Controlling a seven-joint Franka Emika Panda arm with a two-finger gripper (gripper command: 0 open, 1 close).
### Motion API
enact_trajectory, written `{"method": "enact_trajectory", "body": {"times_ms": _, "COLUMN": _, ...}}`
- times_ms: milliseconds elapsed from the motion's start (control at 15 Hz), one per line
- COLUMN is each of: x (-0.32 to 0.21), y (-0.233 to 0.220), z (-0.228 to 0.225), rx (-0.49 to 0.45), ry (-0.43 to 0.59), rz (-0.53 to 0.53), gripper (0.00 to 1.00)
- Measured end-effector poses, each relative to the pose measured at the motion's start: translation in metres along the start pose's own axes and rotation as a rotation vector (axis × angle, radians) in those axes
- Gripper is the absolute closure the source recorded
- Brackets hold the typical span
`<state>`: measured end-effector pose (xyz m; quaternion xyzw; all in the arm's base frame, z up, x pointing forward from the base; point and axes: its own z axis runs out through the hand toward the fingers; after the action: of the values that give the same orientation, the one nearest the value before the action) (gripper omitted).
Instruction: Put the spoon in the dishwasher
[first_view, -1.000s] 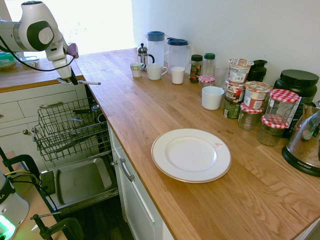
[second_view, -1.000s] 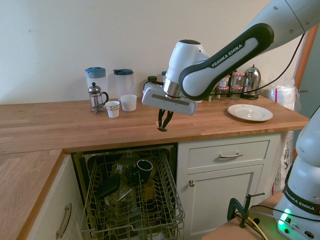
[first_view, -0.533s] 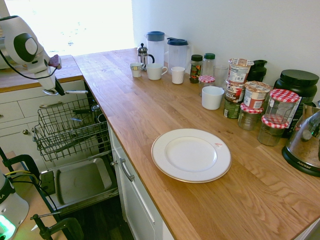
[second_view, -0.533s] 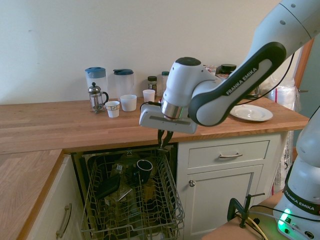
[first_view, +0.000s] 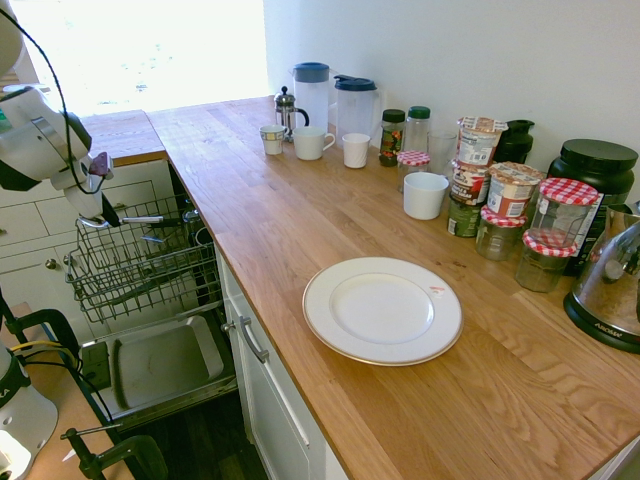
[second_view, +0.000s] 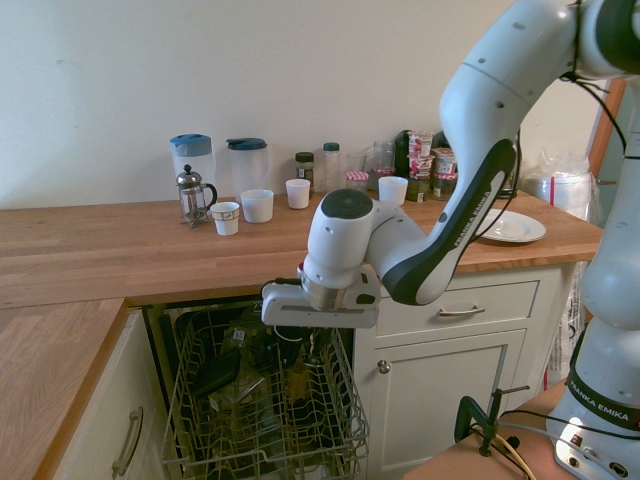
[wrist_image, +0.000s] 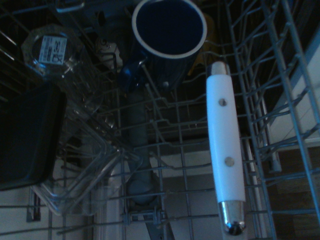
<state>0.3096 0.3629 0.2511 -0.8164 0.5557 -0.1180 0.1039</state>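
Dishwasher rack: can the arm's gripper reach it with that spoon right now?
Probably yes. The gripper, holding the spoon, hangs just over the pulled-out dishwasher rack, with bare wire under the spoon; the blue mug sits aside.

Gripper (first_view: 103, 214) hangs directly above the pulled-out rack (first_view: 135, 262) of the dishwasher (first_view: 160, 355), beside the counter (first_view: 300, 230) edge. Spoon (first_view: 140, 218) juts sideways from the gripper toward the counter, over the rack's top wires. In the wrist view the spoon handle (wrist_image: 225, 150) lies over the basket wires; a mug (wrist_image: 169, 27) stands in the rack just beyond its tip, a clear container (wrist_image: 75, 125) off to the side. Door panel (first_view: 165, 360) lies open below the rack. Plate (first_view: 382, 310) sits on the counter well away from the gripper.
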Motion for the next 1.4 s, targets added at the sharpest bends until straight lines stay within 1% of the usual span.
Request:
{"method": "enact_trajectory", "body": {"times_ms": 133, "x": 0.001, "y": -0.014, "z": 0.027, "rx": -0.035, "ry": -0.016, "rz": 0.003, "gripper": 1.00}}
{"method": "enact_trajectory", "body": {"times_ms": 267, "x": -0.006, "y": -0.014, "z": 0.056, "rx": -0.073, "ry": -0.024, "rz": -0.001, "gripper": 1.00}}
{"method": "enact_trajectory", "body": {"times_ms": 467, "x": -0.025, "y": -0.004, "z": 0.094, "rx": -0.099, "ry": -0.040, "rz": 0.001, "gripper": 1.00}}
{"method": "enact_trajectory", "body": {"times_ms": 733, "x": -0.036, "y": 0.014, "z": 0.131, "rx": -0.092, "ry": -0.049, "rz": 0.030, "gripper": 1.00}}
{"method": "enact_trajectory", "body": {"times_ms": 800, "x": -0.039, "y": 0.019, "z": 0.136, "rx": -0.091, "ry": -0.050, "rz": 0.026, "gripper": 0.00}}
{"method": "enact_trajectory", "body": {"times_ms": 1400, "x": -0.048, "y": 0.026, "z": 0.137, "rx": -0.077, "ry": -0.030, "rz": 0.016, "gripper": 0.00}}
